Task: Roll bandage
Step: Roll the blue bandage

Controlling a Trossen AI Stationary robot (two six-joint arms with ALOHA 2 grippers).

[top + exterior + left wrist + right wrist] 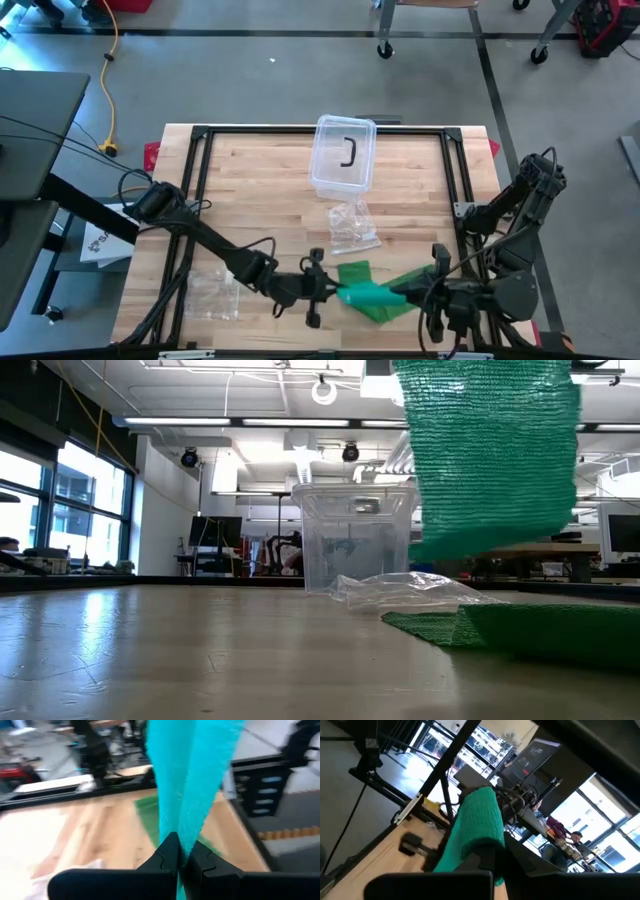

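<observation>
at the worktop's (pixel 260 190) near edge the left claw (pixel 335 291) is clamped on one end of the green bandage (pixel 372 294), the right claw (pixel 400 292) on the other end; loose bandage lies under them.

No text, label, brand or number can be read with any certainty in these views. The one trace of print is a dark mark on a white box (pixel 100 243) beside the table (pixel 260 200), at about nine o'clock in the high view, and it is too small to make out.
</observation>
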